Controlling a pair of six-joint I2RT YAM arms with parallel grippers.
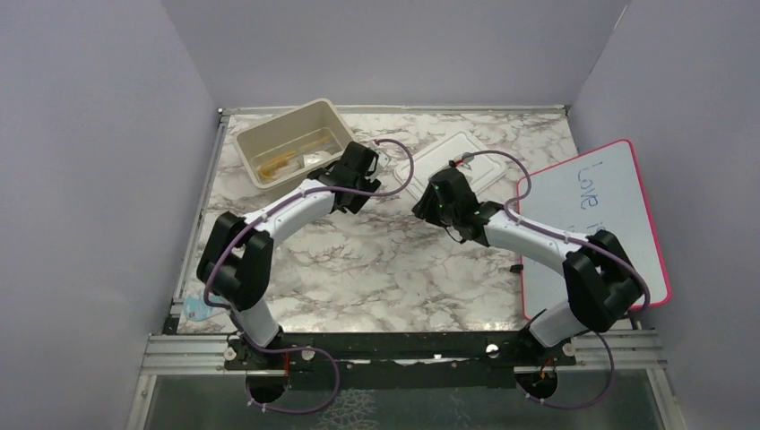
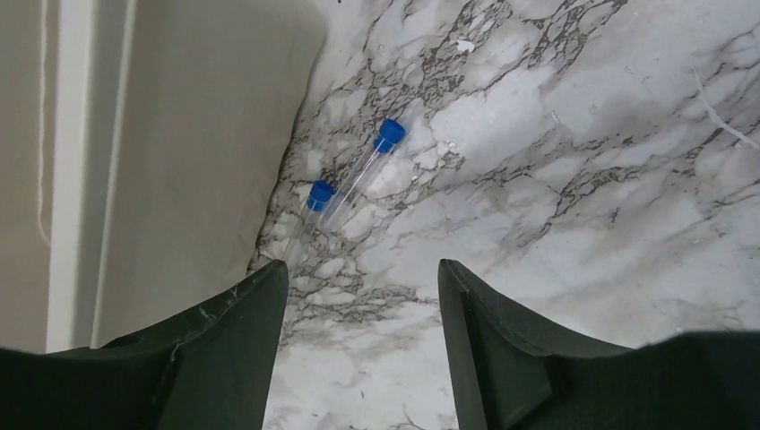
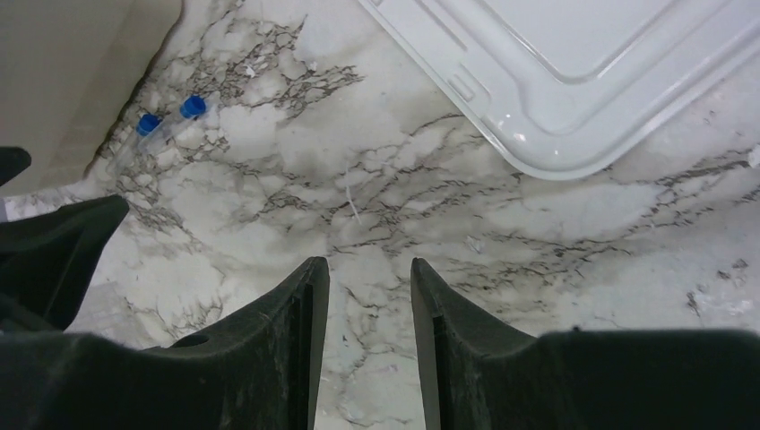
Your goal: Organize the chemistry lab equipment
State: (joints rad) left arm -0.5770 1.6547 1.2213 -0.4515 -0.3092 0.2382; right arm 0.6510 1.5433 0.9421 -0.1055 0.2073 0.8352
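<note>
**Desk:** Entry one, the pincers?

**Operator:** I log the left gripper with jaws spread wide and nothing between them. On the right gripper the jaws are parted narrowly and empty, near the white lid.

**Desk:** Task items?

**Operator:** Two blue-capped tubes lie side by side on the marble table, just beside the beige bin. I see amber tubing inside the bin.

Empty right hand (fingers parted) over marble; two blue-capped tubes beside bin; lid top-right.
</note>
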